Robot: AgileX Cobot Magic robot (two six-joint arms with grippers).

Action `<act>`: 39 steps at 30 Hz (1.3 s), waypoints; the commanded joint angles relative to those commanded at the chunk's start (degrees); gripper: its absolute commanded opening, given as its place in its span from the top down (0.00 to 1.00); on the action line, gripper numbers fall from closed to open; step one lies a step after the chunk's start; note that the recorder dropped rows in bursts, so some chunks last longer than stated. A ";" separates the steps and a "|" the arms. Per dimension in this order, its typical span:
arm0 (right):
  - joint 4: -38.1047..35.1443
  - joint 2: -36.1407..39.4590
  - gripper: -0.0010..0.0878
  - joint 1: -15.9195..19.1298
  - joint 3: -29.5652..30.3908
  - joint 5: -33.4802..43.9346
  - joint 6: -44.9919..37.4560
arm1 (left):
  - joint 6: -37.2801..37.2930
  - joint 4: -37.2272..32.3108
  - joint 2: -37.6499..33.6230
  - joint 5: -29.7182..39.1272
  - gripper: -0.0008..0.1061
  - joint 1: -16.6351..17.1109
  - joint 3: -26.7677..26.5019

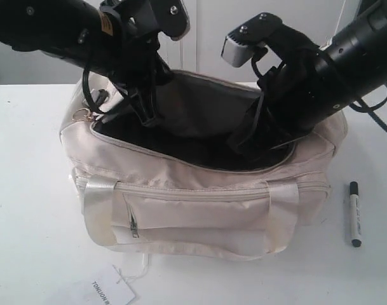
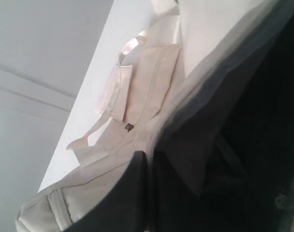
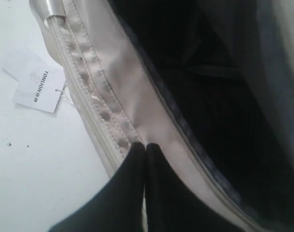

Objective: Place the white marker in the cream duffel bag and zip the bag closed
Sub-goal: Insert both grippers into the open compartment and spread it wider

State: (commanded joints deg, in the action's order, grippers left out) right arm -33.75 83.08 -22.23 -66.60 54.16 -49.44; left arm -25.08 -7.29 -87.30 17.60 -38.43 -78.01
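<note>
Exterior view: the white marker lies flat on the bench, outside the bag and well apart from the right end effector, on its outer side. Light, rigid and smooth-barrelled, it is best pinched mid-barrel, across its width. The cream duffel bag is soft, limp fabric, black inside, with glossy straps and its top zip open. The right end effector is closed, above the bag's opening. The left end effector is closed at the rear rim.
</note>
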 joint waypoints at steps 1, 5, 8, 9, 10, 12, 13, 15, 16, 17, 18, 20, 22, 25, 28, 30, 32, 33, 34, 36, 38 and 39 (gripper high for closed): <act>-1.58 0.55 0.99 0.00 0.00 0.00 -1.57 | -0.02 0.45 0.00 0.00 0.99 0.30 0.00; -8.18 2.32 0.99 0.00 0.00 0.38 -9.04 | -0.02 5.00 0.00 0.00 0.99 1.28 0.00; -10.85 3.76 0.99 0.00 0.00 0.49 -12.29 | -0.38 7.62 0.00 1.13 0.99 1.40 0.00; -11.25 4.27 0.99 0.00 0.00 0.49 -12.41 | -0.38 8.46 0.00 1.85 0.99 1.68 0.00; -11.87 4.76 0.99 0.00 0.00 0.35 -12.41 | -0.38 9.24 0.00 2.44 0.99 1.78 -0.03; -12.56 5.68 0.99 0.00 0.00 0.05 -13.20 | -0.38 9.91 0.00 3.14 0.99 2.34 -0.03; -13.29 6.15 0.99 0.00 0.00 0.05 -14.39 | -0.38 10.33 0.00 3.22 0.99 2.47 -0.03; -15.36 6.81 0.99 0.00 0.00 -0.15 -17.16 | -0.38 10.75 0.00 3.20 0.99 2.60 -0.13; -16.81 7.21 0.99 0.00 0.00 -0.43 -18.90 | -0.38 11.17 0.00 3.24 0.99 2.73 -0.13; -18.58 7.46 0.98 0.00 0.00 -0.44 -20.91 | -0.57 12.33 0.00 3.48 0.99 2.97 -0.13; -19.72 7.70 0.96 0.00 0.00 -0.44 -22.66 | -0.83 13.61 0.00 3.58 0.99 3.08 -0.13; -20.81 8.22 0.90 -0.12 0.00 -0.73 -27.13 | -2.15 16.68 -0.10 3.56 0.99 4.04 -0.13; -20.66 9.03 0.82 -0.57 0.00 -2.39 -29.00 | -3.97 20.02 -0.10 3.56 0.99 4.86 -0.13; -21.61 10.33 0.69 -1.14 0.00 -3.92 -31.02 | -8.95 26.99 -0.10 4.59 0.99 6.06 -0.13; -22.19 11.83 0.58 -1.74 0.00 -5.78 -32.36 | -13.55 32.82 -0.10 5.05 0.99 6.47 -0.13; -22.19 12.77 0.54 -2.34 0.00 -6.70 -32.78 | -14.14 33.45 -0.10 4.94 0.99 6.61 -0.13; -22.76 13.88 0.53 -3.51 0.00 -8.93 -32.91 | -14.14 33.45 -0.10 4.94 0.99 6.61 -0.13; -23.86 14.72 0.53 -4.27 0.00 -10.56 -33.05 | -14.14 33.45 -0.10 4.94 0.99 6.61 -0.13; -24.25 15.10 0.53 -4.73 0.00 -11.17 -33.32 | -14.14 33.45 -0.10 4.94 0.99 6.61 -0.13; -25.65 16.52 0.53 -5.28 0.00 -12.42 -33.30 | -14.14 33.45 -0.10 5.27 0.99 6.61 -0.13; -27.30 17.70 0.53 -5.36 0.00 -11.92 -33.30 | -14.14 33.45 -0.10 5.84 0.99 6.61 -0.13; -28.23 17.98 0.53 -5.36 0.00 -11.92 -33.30 | -14.14 33.45 -0.10 6.07 0.99 6.61 -0.13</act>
State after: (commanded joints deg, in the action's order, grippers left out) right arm -61.98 101.06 -27.59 -66.60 42.25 -82.74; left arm -39.22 26.16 -87.40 23.67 -31.82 -78.13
